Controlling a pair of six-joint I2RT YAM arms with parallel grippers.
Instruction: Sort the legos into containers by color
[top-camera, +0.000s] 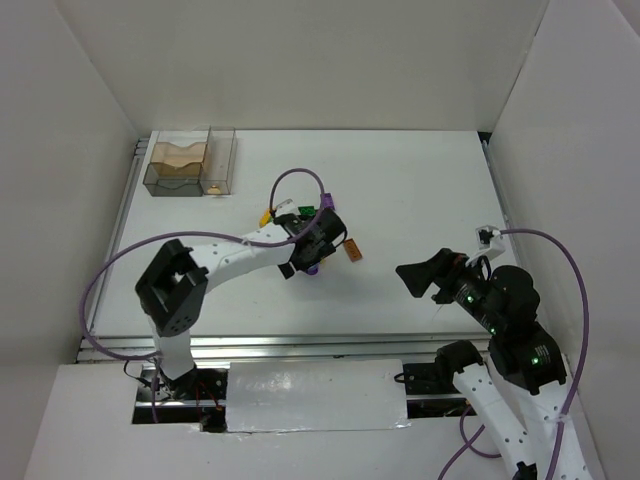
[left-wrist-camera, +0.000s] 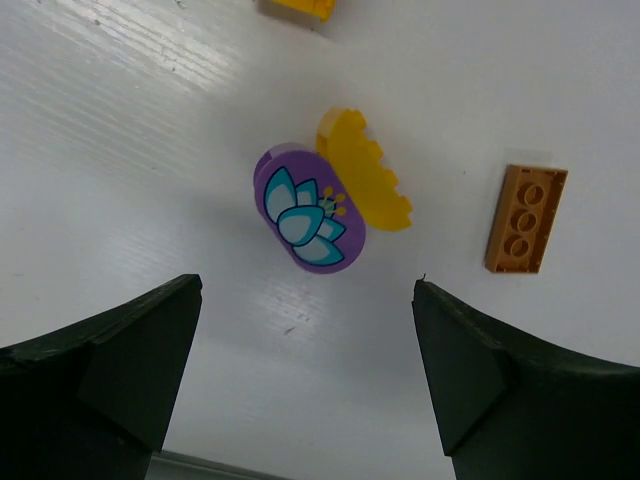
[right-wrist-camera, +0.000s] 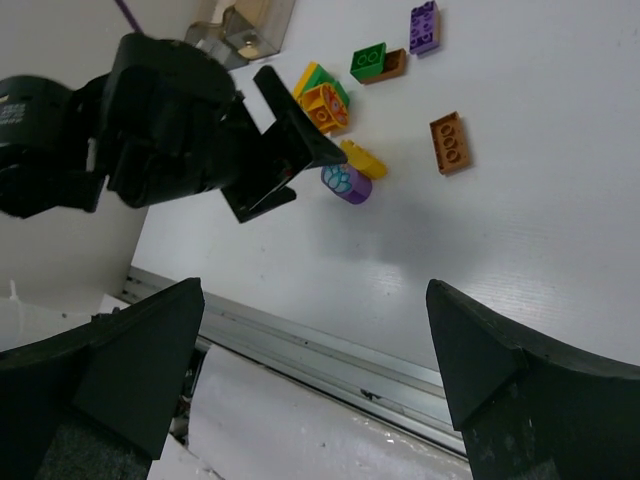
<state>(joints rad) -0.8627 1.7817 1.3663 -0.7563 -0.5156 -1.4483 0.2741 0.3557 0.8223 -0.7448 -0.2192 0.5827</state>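
left jaws are spread wide & hold nothing. in the left wrist view they frame bare bench (left-wrist-camera: 150, 150), w/ a purple oval brick (left-wrist-camera: 308, 208) (teal flower print on its face) lying just ahead, between the two tips but apart from both. a yellow brick (left-wrist-camera: 365, 170) w/ a scalloped edge touches the oval's far side. a tan brick (left-wrist-camera: 526, 218), three studs in a row, lies to the right of that pair, not touching. another yellow bit shows at the top edge, cut off. right jaws are also spread wide & empty, held over the right side of the bench, well apart from the legos (top-camera: 350, 251) & pointing toward the left arm (top-camera: 225, 255). the right wrist view shows more legos beyond the left jaws: an orange brick (right-wrist-camera: 325, 108) against a yellow-green piece, a green brick (right-wrist-camera: 368, 60) touching a brown brick (right-wrist-camera: 395, 66), & a purple brick (right-wrist-camera: 424, 27) just beside those. all the loose bricks sit in one cluster near mid-bench. the containers (top-camera: 205, 160) stand at the far left corner of the bench, well apart from the cluster: a wider bin (top-camera: 160, 185) w/ a tan wavy insert, & a narrower bin (top-camera: 222, 145) joined to its right side. a small yellowish thing shows in the narrower bin; can't tell what it is. a purple cable (top-camera: 300, 178) loops up over the left arm's wrist.
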